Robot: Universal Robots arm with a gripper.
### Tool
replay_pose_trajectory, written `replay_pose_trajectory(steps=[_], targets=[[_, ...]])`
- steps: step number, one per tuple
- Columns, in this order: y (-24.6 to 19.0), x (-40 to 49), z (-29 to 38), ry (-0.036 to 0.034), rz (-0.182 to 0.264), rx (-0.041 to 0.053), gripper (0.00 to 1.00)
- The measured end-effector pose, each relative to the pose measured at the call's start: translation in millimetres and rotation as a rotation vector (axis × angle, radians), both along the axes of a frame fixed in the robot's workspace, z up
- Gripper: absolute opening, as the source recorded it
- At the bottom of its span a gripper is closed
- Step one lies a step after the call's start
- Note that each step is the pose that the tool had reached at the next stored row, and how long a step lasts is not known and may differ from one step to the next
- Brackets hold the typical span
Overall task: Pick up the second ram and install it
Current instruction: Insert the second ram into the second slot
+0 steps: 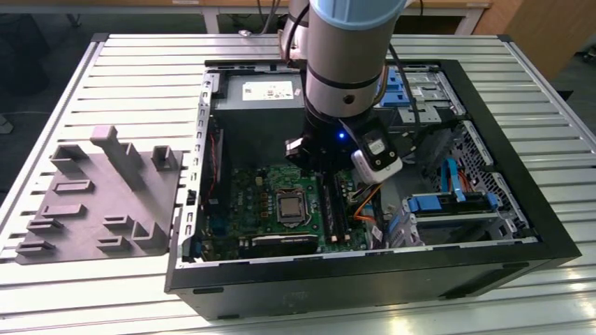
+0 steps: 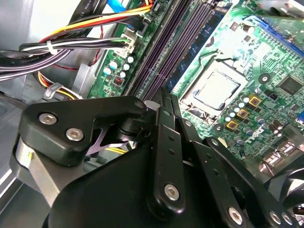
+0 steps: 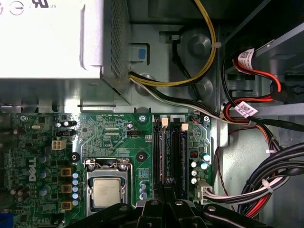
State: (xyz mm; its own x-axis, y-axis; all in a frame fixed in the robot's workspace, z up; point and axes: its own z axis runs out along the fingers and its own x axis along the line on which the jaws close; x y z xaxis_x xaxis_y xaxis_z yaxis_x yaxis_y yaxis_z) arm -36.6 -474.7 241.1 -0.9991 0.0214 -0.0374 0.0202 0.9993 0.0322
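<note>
My gripper (image 1: 322, 169) hangs low inside the open computer case, over the green motherboard (image 1: 265, 209). In both wrist views its black fingers (image 2: 163, 102) stand pressed together with nothing showing between them, in line with the long black memory slots (image 3: 177, 152). A slim dark bluish-green ram (image 3: 162, 152) stands on edge in the slot row on the processor's side, also seen as a bluish strip (image 2: 199, 45). I cannot tell whether it is the second ram. The silver processor (image 3: 105, 192) lies beside the slots.
The power supply (image 3: 47, 38) and its yellow, red and black cable bundles (image 3: 247, 180) crowd the case around the slots. Blue drive bays (image 1: 447, 204) fill the exterior view's right. A grey holder fixture (image 1: 102, 195) sits on the slatted table at the exterior view's left.
</note>
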Motion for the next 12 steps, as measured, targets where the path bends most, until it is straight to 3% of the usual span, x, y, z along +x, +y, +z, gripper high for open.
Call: replay_pose_trajectory(steps=[12], targets=[[0.0, 2.0, -1.9, 0.0001, 0.000, 0.0003, 0.12]])
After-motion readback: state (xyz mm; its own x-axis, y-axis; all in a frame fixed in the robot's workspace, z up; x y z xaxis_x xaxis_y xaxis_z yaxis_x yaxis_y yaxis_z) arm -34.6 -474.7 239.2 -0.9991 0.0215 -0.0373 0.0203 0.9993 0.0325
